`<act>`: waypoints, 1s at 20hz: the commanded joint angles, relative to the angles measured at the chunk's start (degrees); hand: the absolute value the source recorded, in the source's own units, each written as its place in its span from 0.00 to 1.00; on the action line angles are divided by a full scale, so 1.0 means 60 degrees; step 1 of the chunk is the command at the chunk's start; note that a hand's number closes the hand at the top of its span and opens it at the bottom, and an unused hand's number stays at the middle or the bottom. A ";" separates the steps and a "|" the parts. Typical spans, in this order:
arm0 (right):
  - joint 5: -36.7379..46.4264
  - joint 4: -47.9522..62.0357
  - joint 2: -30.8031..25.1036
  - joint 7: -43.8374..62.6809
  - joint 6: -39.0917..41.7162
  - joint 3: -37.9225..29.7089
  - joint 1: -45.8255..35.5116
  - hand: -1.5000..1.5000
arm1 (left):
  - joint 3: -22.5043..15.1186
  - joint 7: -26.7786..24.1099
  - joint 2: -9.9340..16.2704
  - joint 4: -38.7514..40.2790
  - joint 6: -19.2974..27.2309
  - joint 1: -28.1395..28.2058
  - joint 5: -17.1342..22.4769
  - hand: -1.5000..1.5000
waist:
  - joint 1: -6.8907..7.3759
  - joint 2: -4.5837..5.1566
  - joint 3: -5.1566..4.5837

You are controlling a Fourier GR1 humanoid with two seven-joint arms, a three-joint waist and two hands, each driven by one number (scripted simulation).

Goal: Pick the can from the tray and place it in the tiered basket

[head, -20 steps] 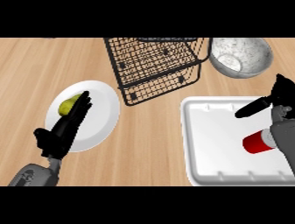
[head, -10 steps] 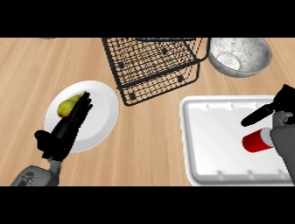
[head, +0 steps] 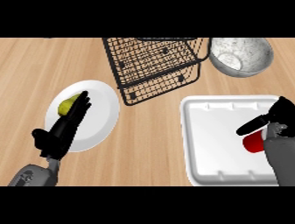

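A red can (head: 254, 143) lies in the white tray (head: 208, 140) at the lower right, partly hidden under my right hand (head: 282, 118). That hand hovers over the can with its thumb spread toward the left and fingers relaxed, not closed round it. The black wire tiered basket (head: 156, 61) stands at the top centre. My left hand (head: 62, 129) rests open over the white plate at the left, fingers pointing up.
A white plate (head: 101, 113) at the left carries a yellow-green fruit (head: 68, 105). A grey speckled bowl (head: 241, 56) sits at the top right, beside the basket. Bare wooden counter (head: 149, 144) lies between plate and tray.
My right hand has drawn down and back toward the red can, now covering more of it. The left hand has stayed in place.
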 commanded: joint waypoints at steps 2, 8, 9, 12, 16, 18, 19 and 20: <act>0.0781 -0.0309 0.0792 0.2276 0.0616 -0.0430 0.0190 0.00 | 0.0141 -0.0125 -0.0059 0.0291 0.0040 -0.0188 -0.0158 0.50 | -0.0025 0.0022 -0.0002; 0.1165 -0.0221 0.1295 0.2268 0.0584 -0.0735 0.0412 0.00 | 0.0066 -0.0078 -0.0233 0.0204 -0.0020 -0.0112 -0.0306 0.50 | 0.0143 0.0052 0.0018; 0.1273 -0.0642 0.1456 0.2274 0.0689 -0.0837 0.0631 0.00 | -0.0088 -0.0227 -0.0370 0.0186 -0.0054 0.0081 -0.0362 0.50 | 0.0101 0.0034 0.0015; 0.1431 -0.0846 0.1657 0.1943 0.0666 -0.0911 0.1122 0.00 | -0.0031 -0.0434 -0.0258 0.0153 -0.0344 0.0306 -0.0359 0.50 | 0.0128 0.0035 0.0019; 0.1582 -0.0601 0.1761 0.0839 0.0287 -0.1337 0.1759 0.00 | 0.0283 0.0238 -0.0159 -0.0221 -0.0339 0.0017 -0.0227 0.50 | 0.0138 0.0052 0.0028; 0.1839 -0.0288 0.2118 0.1422 0.0586 -0.1367 0.0817 0.00 | 0.0101 0.0150 -0.0509 -0.0088 0.0025 -0.0132 -0.0612 0.50 | 0.0212 0.0065 0.0027; 0.1688 -0.0830 0.1729 0.0864 0.0835 -0.1600 0.1457 0.00 | -0.0019 0.0230 -0.0720 -0.0109 -0.0012 -0.0104 -0.0620 0.50 | 0.0136 0.0052 0.0027; 0.1943 -0.0854 0.2074 0.1211 0.0695 -0.1489 0.1093 0.00 | 0.0471 -0.0213 -0.0411 0.0751 -0.0491 -0.0462 -0.0480 0.50 | 0.0125 0.0070 0.0021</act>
